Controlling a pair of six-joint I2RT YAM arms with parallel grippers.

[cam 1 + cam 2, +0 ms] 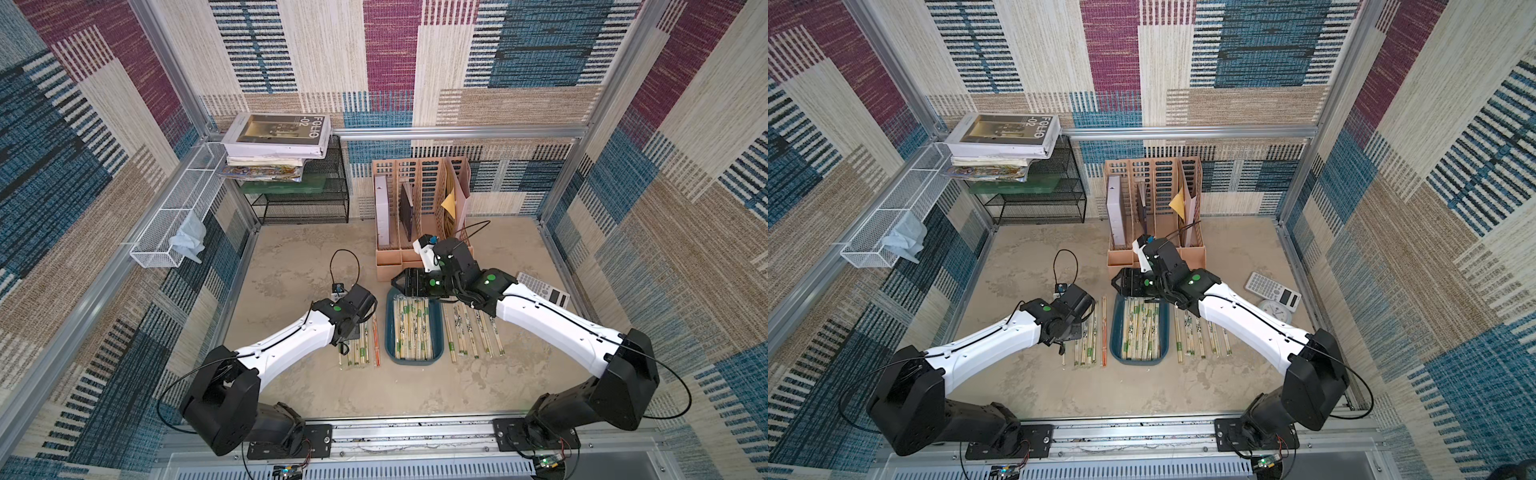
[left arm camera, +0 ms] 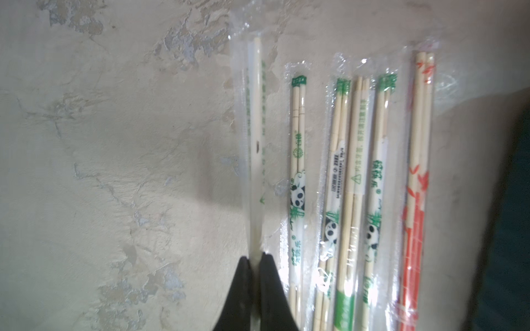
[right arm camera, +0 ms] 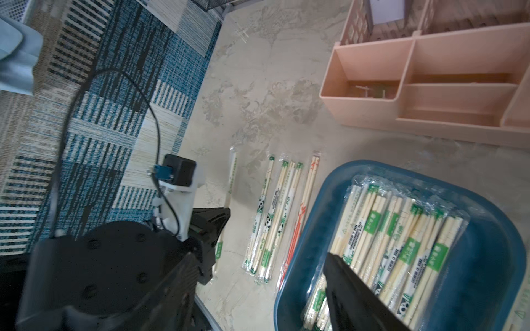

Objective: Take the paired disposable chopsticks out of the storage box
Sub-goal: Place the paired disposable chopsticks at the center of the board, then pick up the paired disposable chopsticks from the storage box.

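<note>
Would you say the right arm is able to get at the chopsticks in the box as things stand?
Probably yes. The right gripper hangs open over the far end of the box, the chopsticks in it lie uncovered, and the left gripper, shut on a pair, is off to the side.

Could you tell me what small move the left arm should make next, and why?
Probably open the left gripper. It is shut on a pale chopstick pair in a clear wrapper that is held a little above the mottled beige table, parallel to the row of wrapped pairs beside the dark teal plastic storage box, so releasing it seems enough.
</note>
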